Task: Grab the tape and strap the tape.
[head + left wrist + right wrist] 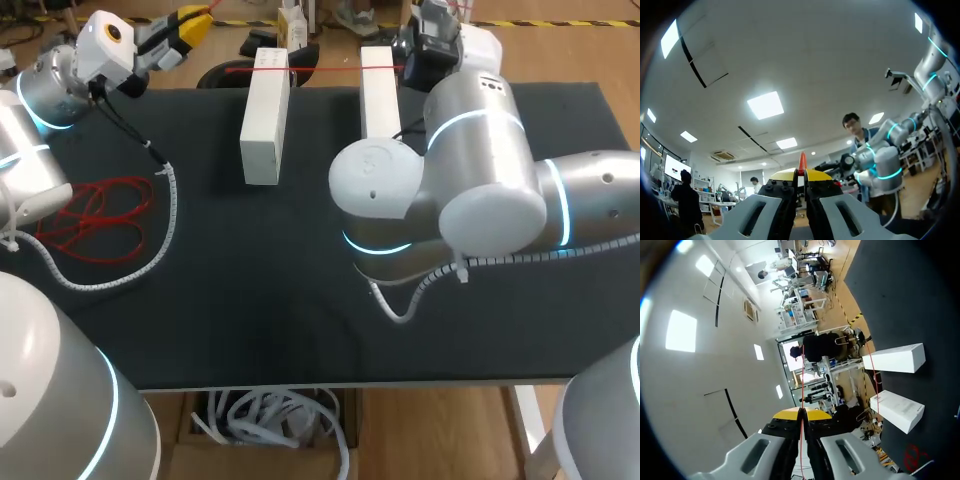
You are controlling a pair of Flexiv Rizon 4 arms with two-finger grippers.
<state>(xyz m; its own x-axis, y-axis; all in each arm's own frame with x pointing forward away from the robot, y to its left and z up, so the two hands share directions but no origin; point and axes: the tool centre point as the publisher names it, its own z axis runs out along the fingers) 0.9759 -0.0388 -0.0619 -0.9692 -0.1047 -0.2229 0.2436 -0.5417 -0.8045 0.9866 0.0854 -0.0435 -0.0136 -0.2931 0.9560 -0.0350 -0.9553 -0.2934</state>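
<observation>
Left fingers and right fingers pinch thin red tape.

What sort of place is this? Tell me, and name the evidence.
Likely a robotics lab bench: the left arm and right arm flank a black table holding two white blocks, red tape strung across them.

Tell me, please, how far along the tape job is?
Done: the red tape is grabbed and runs across both white blocks. In hand: the left gripper and right gripper are each shut on it. Left: strapping it down; red coils lie on the table.
</observation>
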